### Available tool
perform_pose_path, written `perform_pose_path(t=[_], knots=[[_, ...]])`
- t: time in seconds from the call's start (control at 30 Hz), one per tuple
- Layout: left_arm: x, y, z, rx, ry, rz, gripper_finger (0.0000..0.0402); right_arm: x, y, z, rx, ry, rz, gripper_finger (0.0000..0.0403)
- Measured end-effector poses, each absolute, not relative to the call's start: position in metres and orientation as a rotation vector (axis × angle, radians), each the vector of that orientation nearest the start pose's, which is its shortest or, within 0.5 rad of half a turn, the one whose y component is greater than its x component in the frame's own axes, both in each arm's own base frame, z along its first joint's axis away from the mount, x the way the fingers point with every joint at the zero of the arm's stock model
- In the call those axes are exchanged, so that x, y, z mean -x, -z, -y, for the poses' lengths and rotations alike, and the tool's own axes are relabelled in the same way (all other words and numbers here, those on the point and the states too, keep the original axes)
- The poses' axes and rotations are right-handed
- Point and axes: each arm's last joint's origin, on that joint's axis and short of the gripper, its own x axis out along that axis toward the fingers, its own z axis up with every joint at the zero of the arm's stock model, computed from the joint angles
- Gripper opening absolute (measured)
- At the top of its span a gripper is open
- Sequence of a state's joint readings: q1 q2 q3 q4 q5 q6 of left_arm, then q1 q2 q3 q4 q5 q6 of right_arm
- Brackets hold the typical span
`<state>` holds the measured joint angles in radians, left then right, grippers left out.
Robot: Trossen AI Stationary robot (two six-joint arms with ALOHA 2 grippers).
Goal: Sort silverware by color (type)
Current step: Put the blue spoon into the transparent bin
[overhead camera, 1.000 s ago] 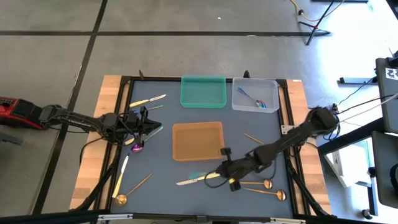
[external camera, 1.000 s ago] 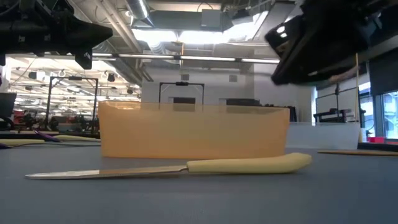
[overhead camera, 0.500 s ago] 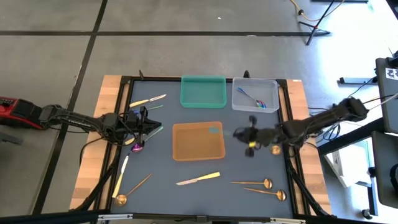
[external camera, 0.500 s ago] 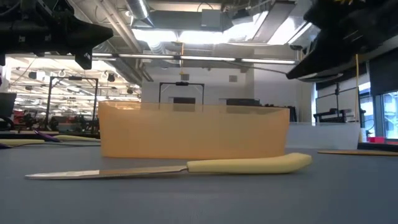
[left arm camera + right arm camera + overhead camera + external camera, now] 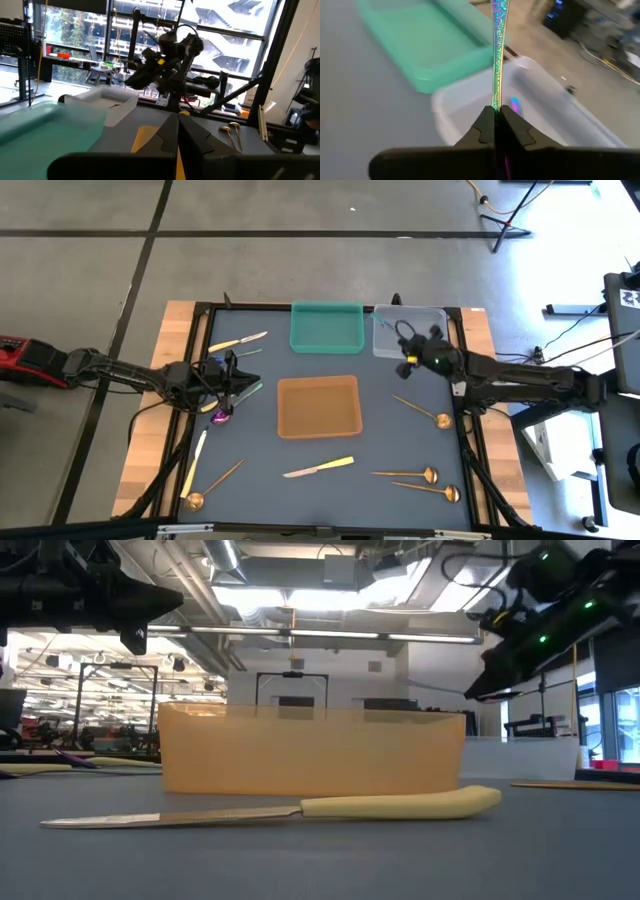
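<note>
My right gripper (image 5: 495, 111) hovers over the clear tray (image 5: 432, 320) at the table's far right, shut on an iridescent purple-teal piece (image 5: 497, 60). More iridescent pieces lie in that tray (image 5: 515, 105). My left gripper (image 5: 177, 117) is shut and empty, near the table's left side (image 5: 243, 383), with a purple spoon (image 5: 220, 417) lying beside it. A cream knife (image 5: 318, 468) lies flat near the front edge. Gold spoons (image 5: 405, 474) (image 5: 428, 488) (image 5: 420, 410) lie on the right. Another gold spoon (image 5: 215, 485) and cream pieces (image 5: 195, 460) (image 5: 238, 341) lie on the left. My right gripper pinches the iridescent piece by one end of its patterned handle (image 5: 495, 102) between the two fingers. The piece runs straight on past the fingertips, in line with them. It is lifted clear, above the clear tray.
The green tray (image 5: 327, 327) sits left of the clear one at the far edge. The orange tray (image 5: 318, 406) is mid-table, behind the cream knife (image 5: 300, 808) in the low view. Bare mat lies between the orange tray and the gold spoons.
My right gripper has swung from the near middle of the table, beside the cream knife, up and toward the far right, ending over the clear tray. It stayed shut and carried the iridescent piece off the mat.
</note>
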<state>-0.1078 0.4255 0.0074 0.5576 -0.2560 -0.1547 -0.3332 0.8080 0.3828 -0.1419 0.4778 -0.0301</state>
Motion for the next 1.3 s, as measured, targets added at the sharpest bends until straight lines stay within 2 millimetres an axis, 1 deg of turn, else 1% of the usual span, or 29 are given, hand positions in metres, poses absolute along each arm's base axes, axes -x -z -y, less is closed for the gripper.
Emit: perform_pose_path(t=[0.27, 0.53, 0.63, 0.77, 0.83, 0.93, 1.1, 1.2, 1.3], knots=[[-0.123, -0.182, 0.005, 0.172, -0.169, 0.154, 0.0002, -0.138, -0.189, 0.103, 0.063, 0.909, -0.699, 0.0004], [-0.122, -0.181, 0.004, 0.131, -0.192, 0.151, 0.0002, -0.127, -0.177, 0.129, -0.021, 0.991, -0.767, 0.0011], [-0.122, -0.181, 0.004, 0.131, -0.192, 0.151, 0.0002, -0.124, -0.173, 0.134, -0.042, 1.021, -0.787, 0.0036], [-0.122, -0.183, 0.005, 0.132, -0.182, 0.162, 0.0002, -0.123, -0.175, 0.137, -0.019, 1.061, -0.778, 0.0087], [-0.122, -0.183, 0.005, 0.121, -0.184, 0.164, 0.0002, -0.123, -0.178, 0.137, -0.010, 1.078, -0.766, 0.0108], [-0.122, -0.184, 0.004, 0.088, -0.223, 0.176, 0.0002, -0.127, -0.186, 0.133, 0.003, 1.043, -0.708, 0.0126], [-0.120, -0.185, 0.000, 0.105, -0.358, 0.186, 0.0004, -0.145, -0.203, 0.118, 0.040, 0.872, -0.529, 0.0129], [-0.121, -0.185, -0.001, 0.095, -0.370, 0.176, 0.0023, -0.160, -0.212, 0.102, 0.072, 0.727, -0.410, 0.0126], [-0.124, -0.190, 0.000, 0.081, -0.369, 0.117, 0.0058, -0.174, -0.221, 0.083, 0.107, 0.597, -0.303, 0.0124]])
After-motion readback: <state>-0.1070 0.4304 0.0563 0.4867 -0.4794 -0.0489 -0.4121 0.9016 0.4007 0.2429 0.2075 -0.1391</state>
